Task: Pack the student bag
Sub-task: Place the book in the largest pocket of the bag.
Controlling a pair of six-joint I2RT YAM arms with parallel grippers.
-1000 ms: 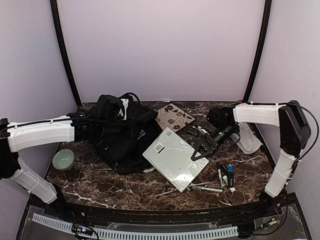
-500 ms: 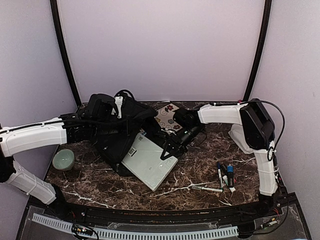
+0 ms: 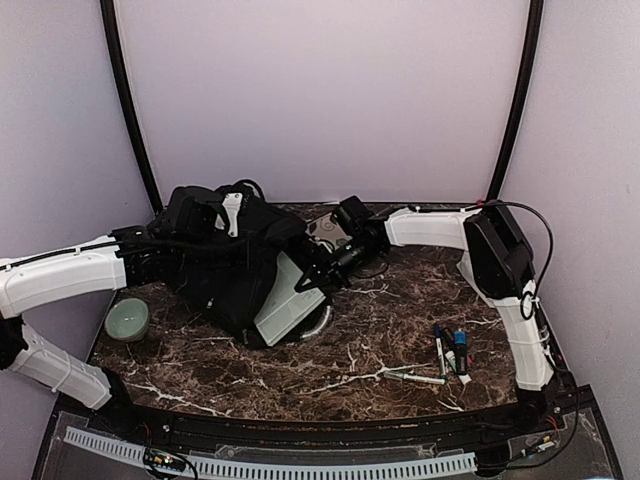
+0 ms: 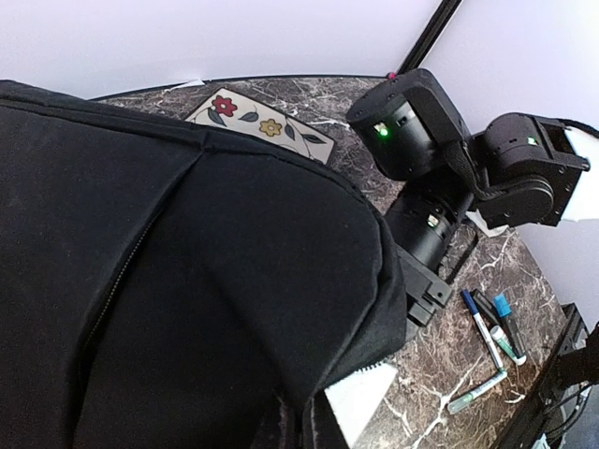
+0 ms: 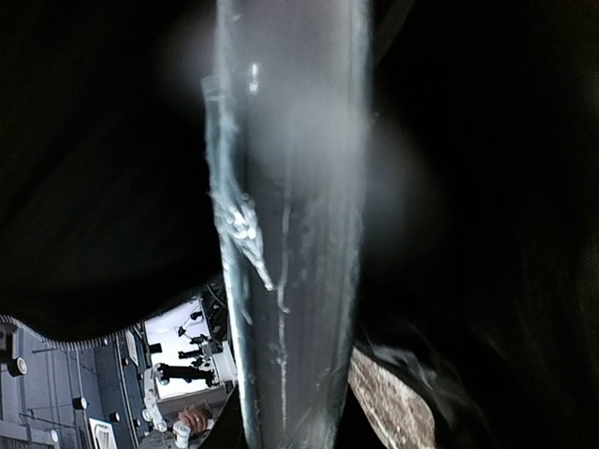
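As the tabletop (image 3: pixel 380 340) bears the propped-up bag (image 3: pixel 225 270) at its back left, the white wrapped pad (image 3: pixel 284 300) sits partly inside the bag's opening, gripped by your narrowly parted right pincer (image 3: pixel 313 272); your left pincer (image 3: pixel 193 218) is clamped shut on the bag's top fabric.

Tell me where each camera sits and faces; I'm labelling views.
Top external: above, behind the bases, looking down on the table; left arm and right arm show.
Left wrist: looks across the student bag toward the right arm; own arm unseen.
Right wrist: pressed against the wrapped book amid dark fabric; own body indistinct.
Shared: top and left wrist show student bag, markers.
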